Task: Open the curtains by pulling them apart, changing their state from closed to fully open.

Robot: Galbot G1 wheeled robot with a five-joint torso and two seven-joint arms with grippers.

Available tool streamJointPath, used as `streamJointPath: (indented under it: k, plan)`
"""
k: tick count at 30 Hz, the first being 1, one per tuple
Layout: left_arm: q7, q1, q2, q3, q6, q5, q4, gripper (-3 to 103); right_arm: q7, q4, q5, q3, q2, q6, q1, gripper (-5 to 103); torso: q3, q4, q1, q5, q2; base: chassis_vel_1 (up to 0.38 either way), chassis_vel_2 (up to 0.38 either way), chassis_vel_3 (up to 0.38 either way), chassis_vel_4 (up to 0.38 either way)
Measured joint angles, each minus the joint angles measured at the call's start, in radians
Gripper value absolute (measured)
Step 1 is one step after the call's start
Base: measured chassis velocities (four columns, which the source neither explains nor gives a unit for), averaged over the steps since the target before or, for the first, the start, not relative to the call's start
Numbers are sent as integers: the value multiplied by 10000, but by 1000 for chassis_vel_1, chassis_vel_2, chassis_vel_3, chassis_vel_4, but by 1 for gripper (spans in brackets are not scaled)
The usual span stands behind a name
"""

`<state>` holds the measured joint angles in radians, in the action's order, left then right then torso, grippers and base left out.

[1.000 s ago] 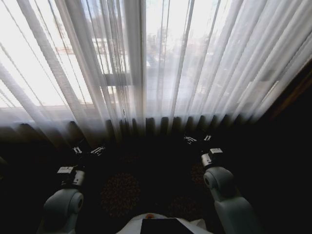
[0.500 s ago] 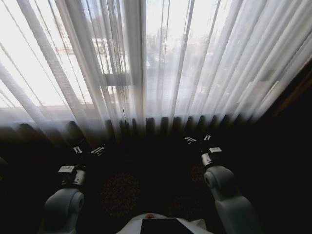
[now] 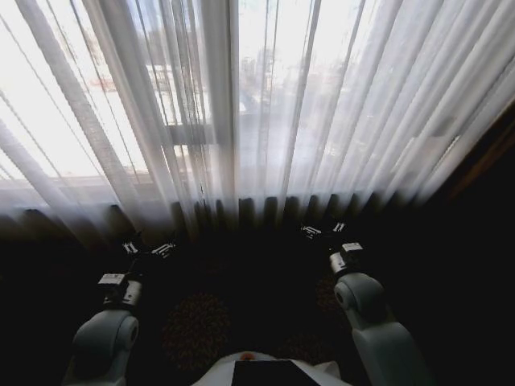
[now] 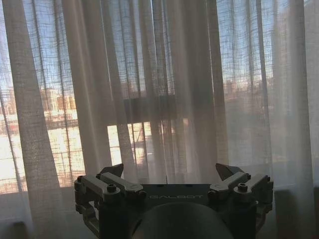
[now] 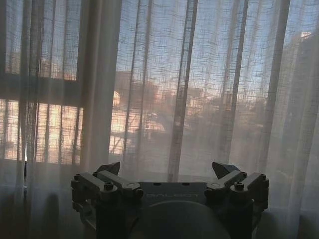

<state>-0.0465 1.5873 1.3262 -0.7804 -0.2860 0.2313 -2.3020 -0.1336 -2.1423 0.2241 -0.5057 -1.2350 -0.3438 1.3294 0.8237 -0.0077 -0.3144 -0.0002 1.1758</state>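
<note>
The curtains (image 3: 265,104) hang closed across the whole window, sheer white pleated panels with daylight behind; the two panels meet near the middle. My left gripper (image 3: 147,248) is held low in front of the left panel, open and empty, short of the fabric. My right gripper (image 3: 322,230) is open and empty too, just before the hem of the right panel. In the left wrist view the left gripper (image 4: 169,170) faces the overlapping middle pleats of the curtains (image 4: 164,89). In the right wrist view the right gripper (image 5: 167,168) faces the curtains (image 5: 199,84).
A dark window frame bar (image 3: 189,133) shows through the fabric. The floor (image 3: 241,281) below the curtain hem is dark carpet. A dark wall or frame edge (image 3: 483,153) stands at the right.
The whole head view has shifted slightly, so the camera moved closer to the window. Both grippers sit a little nearer the curtain hem. The curtains hang as before.
</note>
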Motion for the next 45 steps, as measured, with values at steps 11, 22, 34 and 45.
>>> streamJointPath:
  k: [11, 22, 34, 45]
  plan:
    - [-20, -94, -228, -19, 76, 169, 277, 100, -9, 180, -95, 189, -133, 3, -84, 100, -2, 0, 5, 3, 2, -191, 168, 196, -167]
    - [-27, -151, -397, -7, 248, 354, 549, 100, -23, 236, -281, 260, -272, 13, -49, 100, 0, -1, 2, 3, 0, -208, 211, 205, -226]
    - [-35, -276, -609, -83, 267, 633, 709, 100, -49, 312, -371, 344, -321, 16, -54, 100, -2, 0, 8, 3, 4, -190, 192, 189, -198]
    - [-35, -277, -414, -81, 227, 581, 637, 100, -49, 544, -331, 392, -192, 67, -157, 100, 1, 0, 0, 8, 0, -222, 231, 241, -233]
